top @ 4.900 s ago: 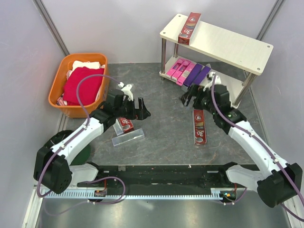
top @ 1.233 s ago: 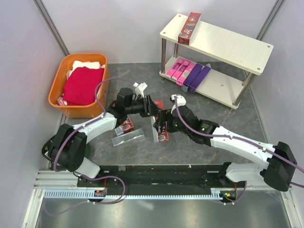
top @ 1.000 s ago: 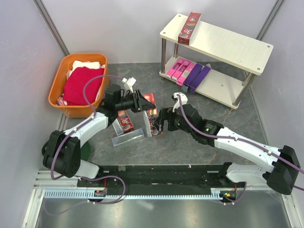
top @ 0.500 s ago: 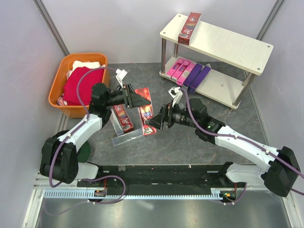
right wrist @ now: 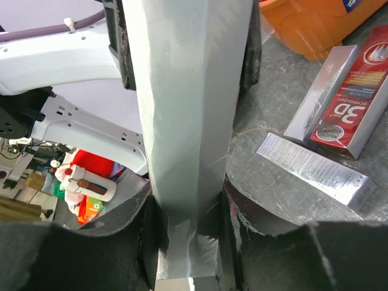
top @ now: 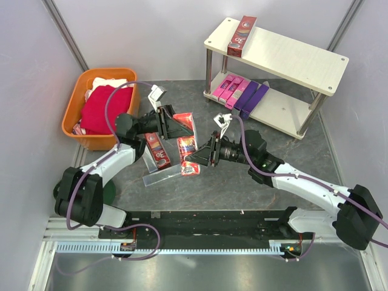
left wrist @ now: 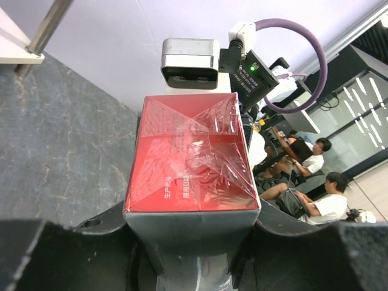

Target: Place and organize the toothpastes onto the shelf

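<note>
One dark red toothpaste carton (top: 187, 145) with silver-grey sides hangs above the floor between both arms. My left gripper (top: 176, 126) is shut on its upper end and my right gripper (top: 195, 160) is shut on its lower end. The left wrist view shows the carton's red end (left wrist: 191, 157) clamped in the left gripper (left wrist: 191, 236). The right wrist view shows its grey side (right wrist: 188, 91) clamped in the right gripper (right wrist: 188, 233). The shelf (top: 279, 51) stands at the back right with a dark red carton (top: 240, 35) on top. Pink (top: 227, 90) and purple (top: 251, 96) cartons lie on the lower board.
On the floor under the arms lie a dark red carton (top: 156, 151) and two silver-grey ones (top: 162, 176); all also show in the right wrist view, the red one (right wrist: 348, 112) beside the grey ones (right wrist: 315, 163). An orange basket (top: 73, 124) with red and white cloths stands at the left.
My left arm has drawn back to the left with the carton. My right gripper followed with its jaws wide and has closed on the carton's lower end.
</note>
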Motion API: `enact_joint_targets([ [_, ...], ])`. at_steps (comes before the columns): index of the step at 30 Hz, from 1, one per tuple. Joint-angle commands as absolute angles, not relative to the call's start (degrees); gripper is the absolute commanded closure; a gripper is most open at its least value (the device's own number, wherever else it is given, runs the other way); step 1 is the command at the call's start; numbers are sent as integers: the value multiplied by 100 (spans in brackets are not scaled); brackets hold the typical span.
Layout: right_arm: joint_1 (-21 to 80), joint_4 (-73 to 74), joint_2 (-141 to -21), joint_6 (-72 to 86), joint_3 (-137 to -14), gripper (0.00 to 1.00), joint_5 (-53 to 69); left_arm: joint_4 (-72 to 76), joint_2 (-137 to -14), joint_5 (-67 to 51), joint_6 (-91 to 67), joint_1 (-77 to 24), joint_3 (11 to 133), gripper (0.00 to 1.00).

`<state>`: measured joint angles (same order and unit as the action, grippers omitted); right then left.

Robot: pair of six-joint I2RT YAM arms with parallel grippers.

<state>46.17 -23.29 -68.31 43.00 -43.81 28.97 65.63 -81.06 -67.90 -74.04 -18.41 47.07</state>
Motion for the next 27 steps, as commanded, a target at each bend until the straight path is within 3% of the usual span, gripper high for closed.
enact_joint_targets([
  [1, 4597, -2576, -6592, 4237, -4491, 63, 2804, 7147, -8095, -6926, -7807, -1828, 4790, 41],
  [3, 4597, -2321, -6574, 4210, -4605, 64, 2629, 6421, -7946, -6873, -7290, -1837, 4799, 26],
  [4, 4597, -2242, -6548, 4149, -4640, 64, 2584, 6033, -7858, -6803, -7051, -1820, 4808, 13],
  [7, 4597, -1855, -6495, 4009, -4772, 65, 2251, 4084, -7508, -6339, -5796, -1811, 4983, 1],
  [13, 4386, -1301, -6416, 3902, -5080, 66, 1820, 595, -6979, -4611, -3728, -1811, 5589, 0],
  [19, 3850, -1029, -6547, 3885, -5642, 66, 1942, -184, -6329, -3035, -3322, -1802, 5467, 0],
  [27, 3060, -54, -7162, 3279, -7600, 65, 1688, -439, -6433, -3041, -3252, -1802, 5370, 0],
])
